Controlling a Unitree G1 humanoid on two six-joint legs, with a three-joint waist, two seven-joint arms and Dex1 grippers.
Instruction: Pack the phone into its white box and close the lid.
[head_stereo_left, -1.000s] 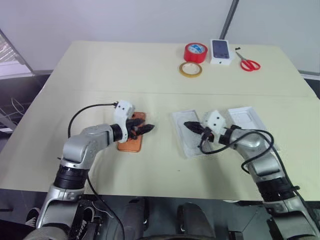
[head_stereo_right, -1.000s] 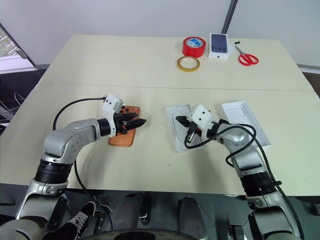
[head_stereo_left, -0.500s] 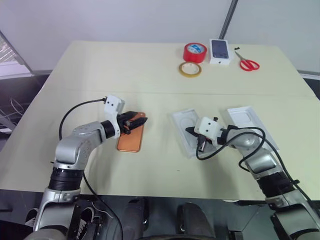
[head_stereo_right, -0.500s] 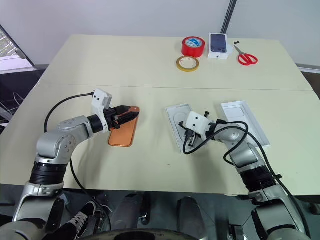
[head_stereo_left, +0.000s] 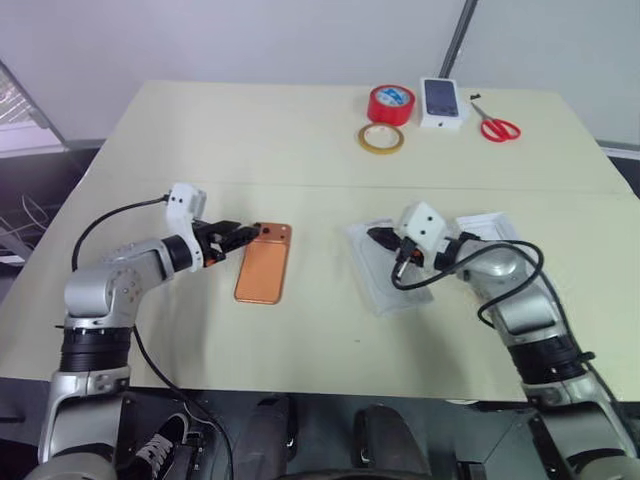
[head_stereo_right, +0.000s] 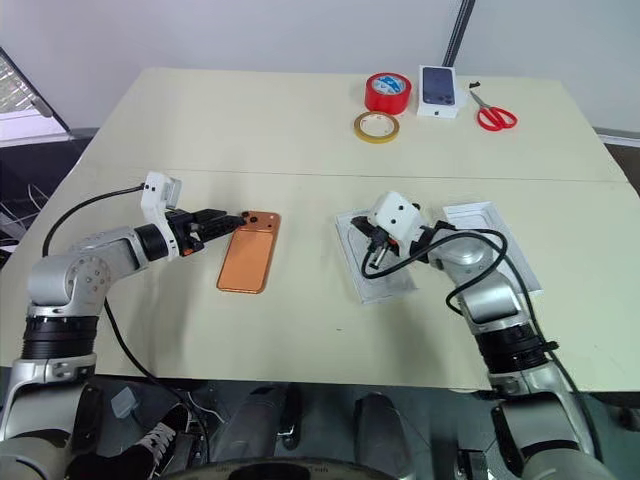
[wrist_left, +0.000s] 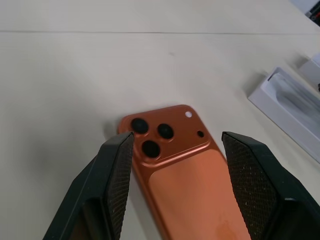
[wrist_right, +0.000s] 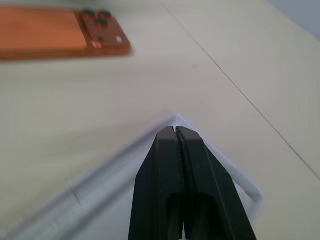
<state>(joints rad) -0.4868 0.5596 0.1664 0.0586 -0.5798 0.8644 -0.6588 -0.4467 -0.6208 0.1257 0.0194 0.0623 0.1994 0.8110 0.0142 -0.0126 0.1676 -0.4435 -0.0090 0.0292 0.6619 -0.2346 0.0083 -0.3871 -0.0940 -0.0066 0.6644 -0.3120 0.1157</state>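
A plain office or lab: a wide beige desk (head_stereo_left: 300, 130) holding tape rolls (head_stereo_left: 390, 104), scissors (head_stereo_left: 495, 127), bare white walls behind.

The phone (head_stereo_left: 264, 270) lies flat on the table (head_stereo_left: 250, 130), its copper-orange back up and camera cluster at the far end. The left gripper (head_stereo_left: 237, 236) sits just left of that far end, fingers apart. To the right, the right gripper (head_stereo_left: 377, 236) hangs over a white tray (head_stereo_left: 378, 285). Far off lie red tape (head_stereo_left: 391, 104), a yellow tape ring (head_stereo_left: 381, 139), a small box (head_stereo_left: 443, 103) and scissors (head_stereo_left: 494, 124).
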